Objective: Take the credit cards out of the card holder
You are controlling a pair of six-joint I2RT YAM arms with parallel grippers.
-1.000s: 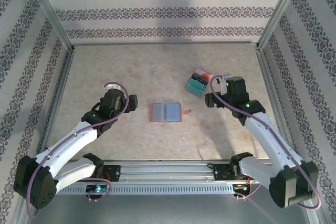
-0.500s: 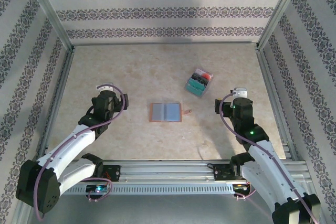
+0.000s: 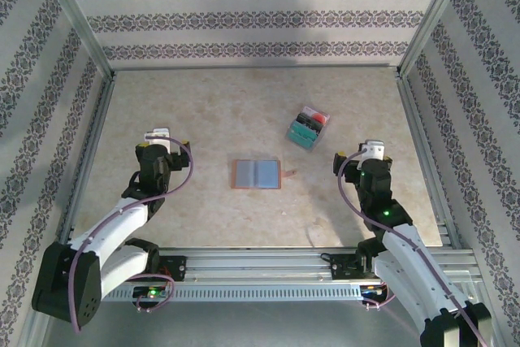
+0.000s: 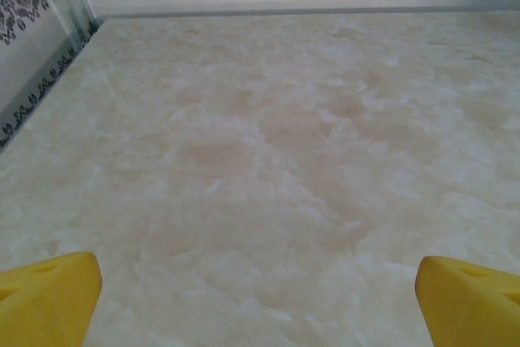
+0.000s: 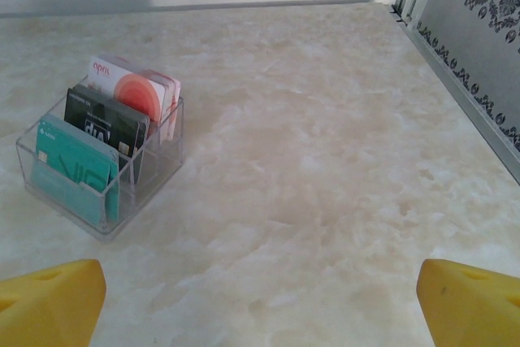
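Jaws of both the left gripper (image 3: 156,137) and the right gripper (image 3: 372,150) stand spread wide, holding nothing. Three groups of thin plastic credit cards (image 5: 106,123), teal, dark grey and white with orange-red, stand upright in a clear plastic compartment box (image 5: 106,229), right of the surface's middle. A flat salmon-pink leather-like card holder (image 3: 257,173) lies open near the middle of the beige marbled table (image 3: 203,103), well apart from the box, between the two grippers.

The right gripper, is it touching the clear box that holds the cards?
Apart. In the right wrist view, bare table lies between the right gripper and the clear box; the top view shows the same gap.
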